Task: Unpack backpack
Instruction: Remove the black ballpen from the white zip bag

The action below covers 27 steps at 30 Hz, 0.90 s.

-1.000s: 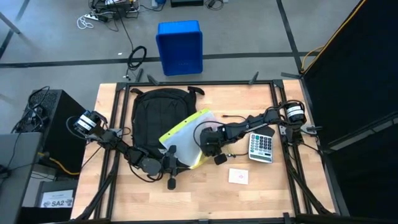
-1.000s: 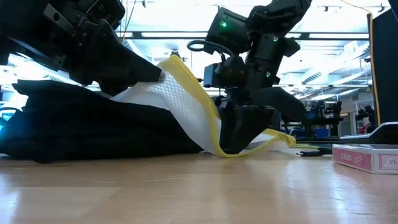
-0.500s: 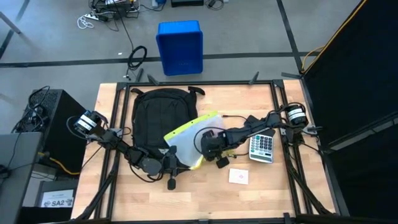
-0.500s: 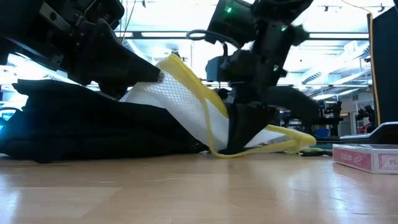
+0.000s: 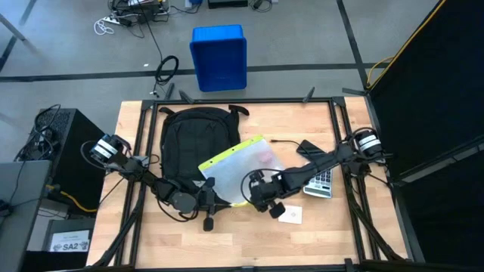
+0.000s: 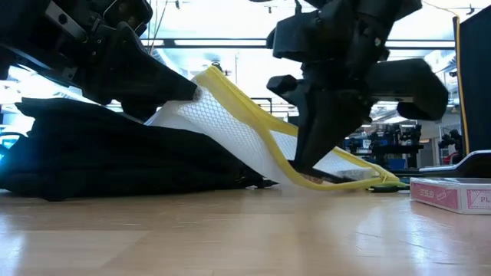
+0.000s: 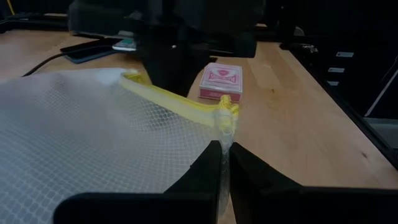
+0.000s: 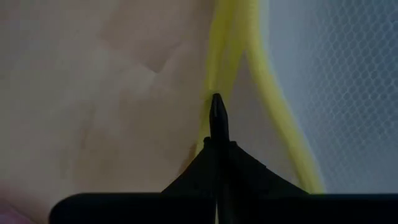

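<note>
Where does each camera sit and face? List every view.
High: overhead, straight down; both arms, backpack, mesh pouch.
Low: tabletop height, level across; both arms over the pouch.
Left wrist: behind the left gripper, toward the card box.
Right wrist: behind the right gripper, at the pouch's yellow edge.
Shared: all show the pouch.

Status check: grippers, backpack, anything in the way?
Left gripper shut on mesh pouch. Right gripper shut but empty at the pouch's yellow edge. Backpack flat on table, pouch partly over it. Card box and calculator lie nearby.
</note>
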Each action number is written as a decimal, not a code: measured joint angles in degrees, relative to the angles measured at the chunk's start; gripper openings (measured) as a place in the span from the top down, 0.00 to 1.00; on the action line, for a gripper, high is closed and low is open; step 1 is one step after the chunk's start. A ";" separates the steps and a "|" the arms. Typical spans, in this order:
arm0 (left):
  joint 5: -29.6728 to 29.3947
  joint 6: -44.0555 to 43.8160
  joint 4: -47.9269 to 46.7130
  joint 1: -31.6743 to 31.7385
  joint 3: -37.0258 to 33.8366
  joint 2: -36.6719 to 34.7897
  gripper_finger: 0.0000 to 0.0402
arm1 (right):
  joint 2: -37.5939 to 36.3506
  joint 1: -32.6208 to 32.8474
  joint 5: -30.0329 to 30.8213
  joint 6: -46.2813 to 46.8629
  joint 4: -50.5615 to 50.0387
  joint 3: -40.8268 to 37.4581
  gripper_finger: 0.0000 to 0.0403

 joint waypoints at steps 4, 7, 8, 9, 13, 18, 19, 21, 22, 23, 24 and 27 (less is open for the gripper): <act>-0.07 0.00 0.00 0.02 0.00 0.00 1.00 | -0.01 1.80 3.88 0.49 -2.02 0.02 1.00; -0.11 0.00 -0.04 0.02 0.00 0.00 1.00 | -0.24 2.24 4.05 1.68 -2.46 0.05 1.00; -0.11 0.00 -0.02 0.02 0.00 0.00 1.00 | -0.24 2.20 4.07 2.01 -2.47 0.09 1.00; -0.11 0.00 -0.04 0.02 0.00 0.00 1.00 | -0.24 2.15 4.12 2.23 -2.54 0.09 1.00; -0.11 -0.04 -0.02 0.02 0.00 0.00 1.00 | -0.28 1.82 4.22 2.29 -2.55 0.11 1.00; -0.12 -0.02 -0.04 0.02 0.00 0.00 1.00 | -0.31 0.29 3.84 4.15 -2.61 0.13 1.00; -0.12 -0.03 -0.03 0.02 0.00 0.00 1.00 | -0.31 -0.06 3.78 4.22 -2.66 0.13 1.00; -0.11 -0.02 -0.04 0.02 0.00 0.00 1.00 | -0.33 -0.54 3.65 4.24 -2.94 0.15 0.98; -0.11 -0.02 -0.04 0.02 0.00 0.00 1.00 | -0.33 -0.74 3.57 4.22 -3.17 0.15 0.97; -0.11 -0.02 -0.04 0.02 0.00 0.00 1.00 | -0.33 -0.85 3.50 4.22 -3.40 0.15 0.95; -0.11 -0.02 -0.04 0.02 0.00 0.00 1.00 | -0.33 -0.89 3.05 4.24 -3.55 0.15 0.92; -0.11 -0.02 -0.09 0.02 0.00 0.00 1.00 | -0.33 -0.89 2.06 5.09 -3.73 0.15 0.82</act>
